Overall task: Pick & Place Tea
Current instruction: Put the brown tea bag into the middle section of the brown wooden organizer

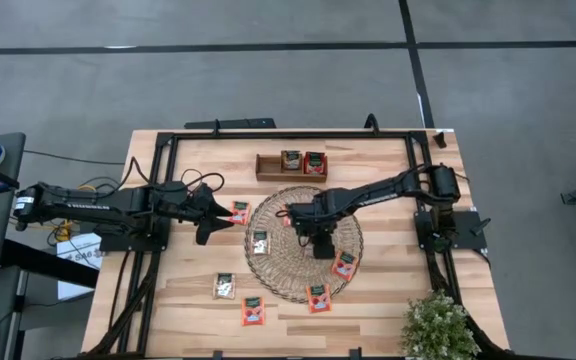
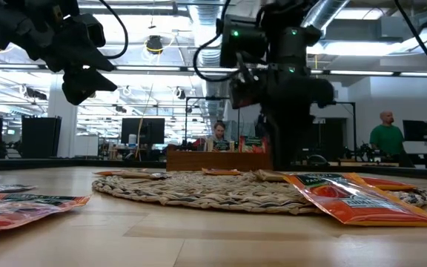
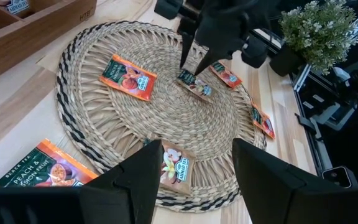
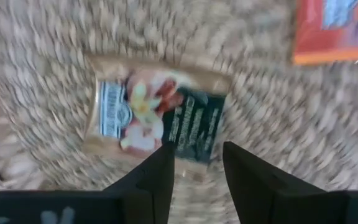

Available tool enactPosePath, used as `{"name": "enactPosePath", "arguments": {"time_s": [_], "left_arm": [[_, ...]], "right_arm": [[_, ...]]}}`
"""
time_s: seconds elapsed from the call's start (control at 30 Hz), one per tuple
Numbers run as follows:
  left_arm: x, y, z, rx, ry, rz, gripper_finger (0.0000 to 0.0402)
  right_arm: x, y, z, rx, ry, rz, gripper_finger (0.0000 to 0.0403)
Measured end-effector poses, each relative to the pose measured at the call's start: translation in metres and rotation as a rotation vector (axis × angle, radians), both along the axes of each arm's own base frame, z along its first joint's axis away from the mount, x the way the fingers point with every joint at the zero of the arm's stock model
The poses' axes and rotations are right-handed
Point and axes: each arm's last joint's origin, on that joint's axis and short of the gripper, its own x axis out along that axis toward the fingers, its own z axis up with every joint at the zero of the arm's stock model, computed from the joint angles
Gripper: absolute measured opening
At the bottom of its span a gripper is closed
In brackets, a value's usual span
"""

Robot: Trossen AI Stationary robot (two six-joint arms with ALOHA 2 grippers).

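Tea packets lie flat on and around the round woven mat [image 1: 303, 245]. My right gripper [image 4: 197, 168] is open, low over the mat's middle, its fingers pointing down at a beige packet [image 4: 157, 118] with a dark green label. My left gripper [image 3: 194, 168] is open and raised over the mat's left edge, near a red-orange packet. Red-orange packets lie on the mat [image 1: 344, 265], on its near rim [image 1: 318, 297] and by its left rim [image 1: 239, 212]. Two more packets sit on the table [image 1: 225, 286], [image 1: 253, 311]. My right gripper's open fingers [image 3: 188, 59] come from above at one edge of the beige packet [image 3: 194, 84], which lies flat on the mat. Whether they touch it cannot be told.
A brown wooden tray [image 1: 268, 165] with two packets in it stands at the far side, behind the mat. A potted plant [image 1: 436, 325] sits at the near right corner. A black frame rail [image 1: 288, 133] borders the table. People show in the room beyond.
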Motion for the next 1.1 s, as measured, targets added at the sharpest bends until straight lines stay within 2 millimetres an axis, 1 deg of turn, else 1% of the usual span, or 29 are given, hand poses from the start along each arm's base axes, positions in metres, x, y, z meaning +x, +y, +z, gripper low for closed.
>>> {"name": "enactPosePath", "arguments": {"time_s": [0.17,0.4,0.9,1.03,1.1], "left_arm": [[0.0,0.0,0.0,0.005,0.0,-0.003,0.0188],[0.0,0.0,0.0,0.005,0.0,-0.002,0.0188],[0.0,0.0,0.0,0.0,0.0,0.0,0.0188],[0.0,0.0,0.0,0.0,0.0,0.0,0.0188],[0.0,0.0,0.0,0.0,0.0,0.0,0.0188]], "right_arm": [[-0.005,0.0,-0.011,0.003,0.004,-0.025,0.0127],[-0.004,-0.003,-0.011,0.003,-0.001,-0.033,0.0111],[-0.004,-0.002,-0.011,0.003,-0.002,-0.033,0.0057],[-0.003,-0.002,-0.015,0.004,0.007,-0.036,0.0041],[-0.001,-0.002,-0.023,0.006,0.028,-0.033,0.0033]]}}
